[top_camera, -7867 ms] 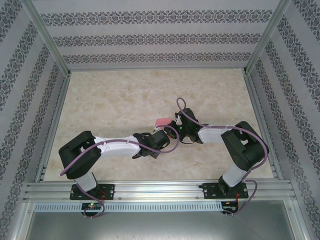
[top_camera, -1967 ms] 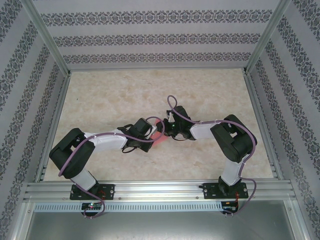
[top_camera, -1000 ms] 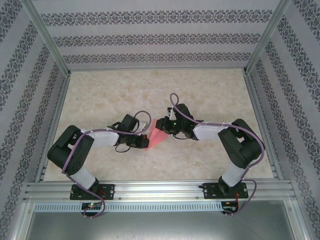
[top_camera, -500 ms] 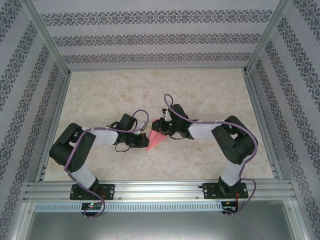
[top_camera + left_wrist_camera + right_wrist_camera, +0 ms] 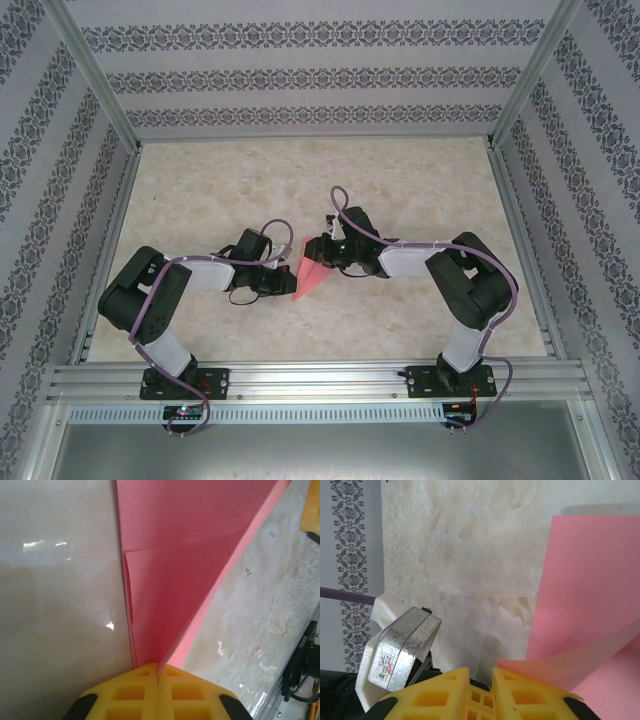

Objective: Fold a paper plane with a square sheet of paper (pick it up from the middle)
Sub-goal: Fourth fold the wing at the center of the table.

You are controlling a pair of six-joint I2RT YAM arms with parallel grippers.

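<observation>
The square sheet of paper (image 5: 311, 277) is pink and folded into a pointed wedge, lying mid-table between both arms. My left gripper (image 5: 291, 278) is shut on its narrow folded end. In the left wrist view the yellow fingers (image 5: 125, 692) meet on the crease, and the sheet of paper (image 5: 190, 555) fans out away from them. My right gripper (image 5: 316, 252) is at the wedge's far end. Its jaws (image 5: 481, 672) stand slightly apart with nothing between them. A curled edge of the paper (image 5: 590, 580) rests over the outside of the right finger (image 5: 535, 695).
Patterned walls and aluminium posts (image 5: 92, 70) enclose the marbled table (image 5: 220, 190). An aluminium rail (image 5: 320, 378) runs along the near edge by the arm bases. The left arm's silver and white wrist part (image 5: 402, 645) sits close beside my right fingers.
My right gripper has shifted a little left toward the left gripper, and its jaws have opened slightly. The paper between them looks much the same. The left gripper keeps its hold.
</observation>
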